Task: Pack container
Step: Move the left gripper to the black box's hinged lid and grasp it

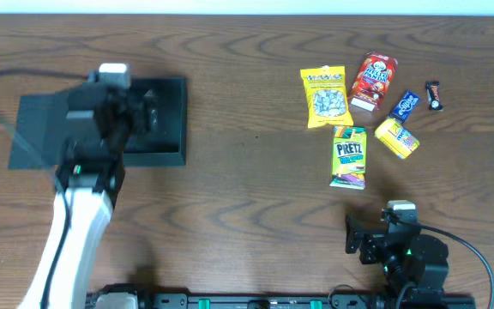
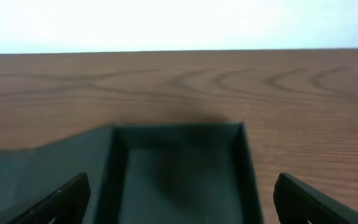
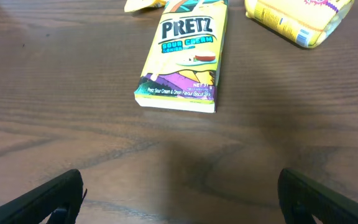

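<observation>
The container (image 1: 171, 122) is a matte black shallow box at the left, open, with its flap lid (image 1: 34, 130) lying flat to its left. My left gripper (image 1: 147, 112) hovers over the box, open and empty. In the left wrist view the box's inside (image 2: 179, 174) looks empty, the flap (image 2: 42, 168) is to the left, and the fingers (image 2: 182, 208) straddle the box. My right gripper (image 1: 374, 232) is open and empty near the front edge, just short of the Pretz box (image 1: 348, 156). The right wrist view shows the Pretz box (image 3: 182, 56) ahead of the open jaws (image 3: 179, 199).
Snacks lie at the right rear: a yellow seed packet (image 1: 326, 96), a red packet (image 1: 374, 81), a blue packet (image 1: 404, 106), a small black candy (image 1: 434, 94) and a yellow packet (image 1: 397, 137), which also shows in the right wrist view (image 3: 303, 18).
</observation>
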You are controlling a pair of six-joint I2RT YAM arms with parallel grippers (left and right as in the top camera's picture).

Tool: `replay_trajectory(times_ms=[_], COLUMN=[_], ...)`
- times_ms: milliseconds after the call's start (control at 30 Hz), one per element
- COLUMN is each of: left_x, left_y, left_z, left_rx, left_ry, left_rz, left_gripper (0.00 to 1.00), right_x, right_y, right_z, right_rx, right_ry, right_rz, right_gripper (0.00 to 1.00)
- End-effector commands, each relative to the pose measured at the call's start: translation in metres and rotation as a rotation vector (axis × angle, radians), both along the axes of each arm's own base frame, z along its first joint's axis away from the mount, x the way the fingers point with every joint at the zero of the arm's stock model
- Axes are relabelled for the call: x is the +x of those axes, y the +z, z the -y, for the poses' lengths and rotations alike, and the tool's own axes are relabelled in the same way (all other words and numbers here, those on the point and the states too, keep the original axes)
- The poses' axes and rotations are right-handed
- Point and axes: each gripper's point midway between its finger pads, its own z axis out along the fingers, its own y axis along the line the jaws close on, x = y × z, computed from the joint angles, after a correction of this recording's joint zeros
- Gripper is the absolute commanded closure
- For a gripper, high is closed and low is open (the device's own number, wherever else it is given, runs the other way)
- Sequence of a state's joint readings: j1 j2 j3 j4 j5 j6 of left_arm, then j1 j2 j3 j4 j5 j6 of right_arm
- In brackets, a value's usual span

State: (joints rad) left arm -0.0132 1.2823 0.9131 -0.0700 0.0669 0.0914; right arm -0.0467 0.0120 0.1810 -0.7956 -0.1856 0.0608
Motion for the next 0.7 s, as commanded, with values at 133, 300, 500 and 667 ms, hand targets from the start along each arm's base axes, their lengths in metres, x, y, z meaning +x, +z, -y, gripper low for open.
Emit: replay_trajectory(times_ms=[133, 300, 500, 667], left_x=[0.038, 0.040, 0.037, 0.030], left_y=[-0.045, -0.075, -0.082, -0.104], left_z=[0.046, 0.053, 0.069, 0.073], left_rx=[0.030, 0.036, -0.078, -0.105], left_ry=[-0.109, -0.119, -0.155, -0.162], left_rz=[-0.116, -0.183, -0.215, -0.291], left_gripper=[0.05, 0.05, 0.05, 0.05], right_x=[0.000, 0.000, 0.000, 0.000], right_y=[-0.002, -0.002, -0.002, -0.002], right_z=[-0.001, -0.001, -0.001, -0.001], right_rx=[0.009, 0.009, 0.009, 0.009], right_ry=[-0.004, -0.004, -0.004, -0.004], right_rz=[-0.002, -0.002, -0.002, -0.002], right_gripper=[0.01, 0.01, 0.01, 0.01])
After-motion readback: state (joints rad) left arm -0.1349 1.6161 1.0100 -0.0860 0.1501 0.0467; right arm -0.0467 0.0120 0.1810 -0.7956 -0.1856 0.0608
